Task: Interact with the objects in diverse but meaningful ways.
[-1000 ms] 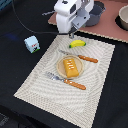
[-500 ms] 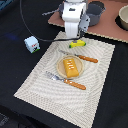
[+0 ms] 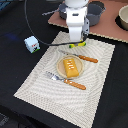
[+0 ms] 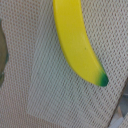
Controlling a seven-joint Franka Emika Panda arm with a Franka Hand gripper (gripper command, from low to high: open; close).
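In the exterior view the gripper (image 3: pixel 75 42) hung low over the far edge of the woven placemat (image 3: pixel 45 87), directly above the yellow banana (image 3: pixel 78 44), of which most of the length with both green tips was seen under the white arm. Its fingers were hidden by the arm's own body, so I cannot tell how wide it stood open or whether it held anything. The wrist view showed the banana (image 4: pixel 77 40) lying flat on the mat's weave (image 4: pixel 55 95), and no finger appeared in that picture. In the middle of the mat the yellow-orange rectangular slab (image 3: pixel 71 66) rested on a small round plate (image 3: pixel 62 68) (pale beige, its rim plain to see), between the orange-handled knife (image 3: pixel 82 57) and the orange-handled fork (image 3: pixel 67 81). The pale blue carton (image 3: pixel 32 44) stood on the dark table (image 3: pixel 15 65), well apart from the mat.
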